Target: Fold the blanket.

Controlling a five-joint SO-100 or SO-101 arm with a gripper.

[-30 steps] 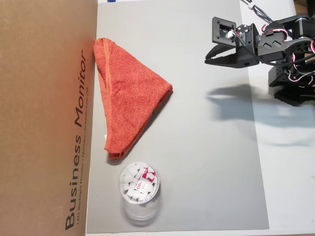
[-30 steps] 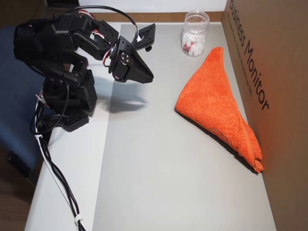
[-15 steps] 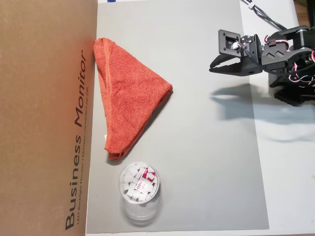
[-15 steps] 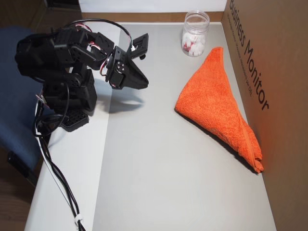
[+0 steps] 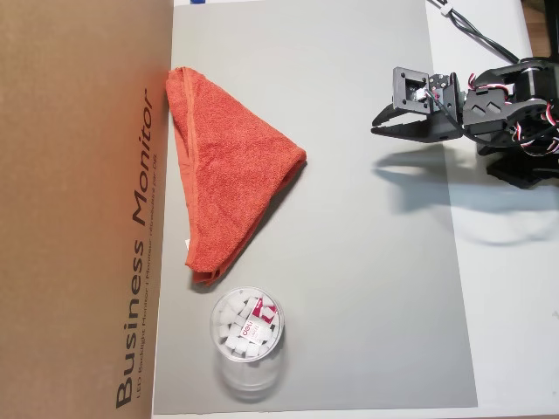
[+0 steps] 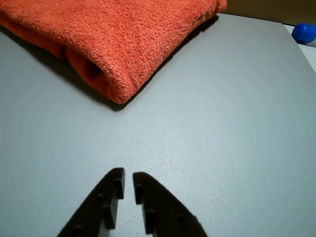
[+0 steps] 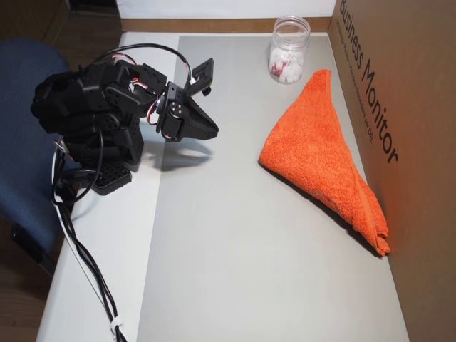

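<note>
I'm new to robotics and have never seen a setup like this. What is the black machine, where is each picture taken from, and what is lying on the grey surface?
The black machine is a small robot arm ending in a two-finger gripper. Two pictures look down from above, from opposite sides. The third comes from a camera riding on the arm, so the gripper pokes in from the bottom, fingers nearly together and holding nothing. On the grey mat lies the blanket, an orange-red towel folded into a triangle, beside a cardboard box. A clear plastic jar of small white pieces stands near one tip of the blanket. The gripper is well clear of both.
</note>
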